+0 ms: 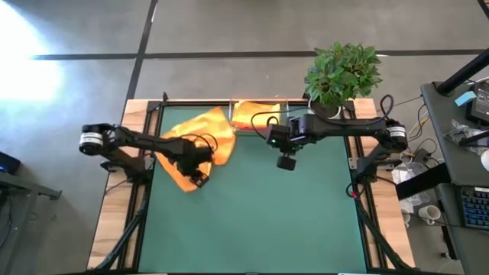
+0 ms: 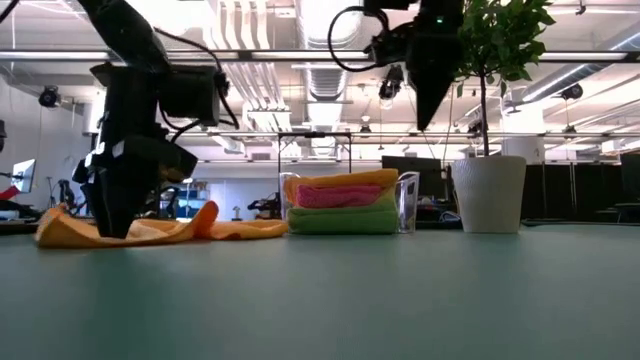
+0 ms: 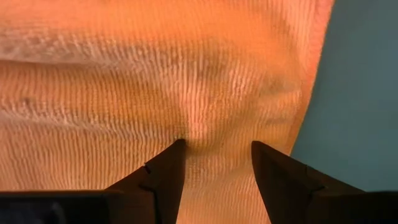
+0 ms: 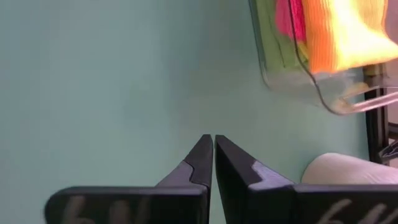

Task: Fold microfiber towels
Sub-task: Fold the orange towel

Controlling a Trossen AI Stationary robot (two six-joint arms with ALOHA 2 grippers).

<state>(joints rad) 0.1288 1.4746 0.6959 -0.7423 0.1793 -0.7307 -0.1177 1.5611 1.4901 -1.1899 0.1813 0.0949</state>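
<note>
Towel (image 1: 200, 136), orange, lies rumpled on the green mat (image 1: 260, 214) at the table's left rear, just beside the clear tray (image 2: 407, 203). My left gripper (image 3: 216, 149) is down on it, fingers (image 3: 163, 177) spread with their tips pressing into the cloth and a small ridge of fabric between them; they have not closed on it. My right gripper (image 4: 213, 142) hangs above bare mat near the tray, fingers pressed together on nothing. The tray holds folded towels (image 2: 340, 203): orange on top, pink, then green. A potted plant (image 1: 341, 75) stands at the rear right.
</note>
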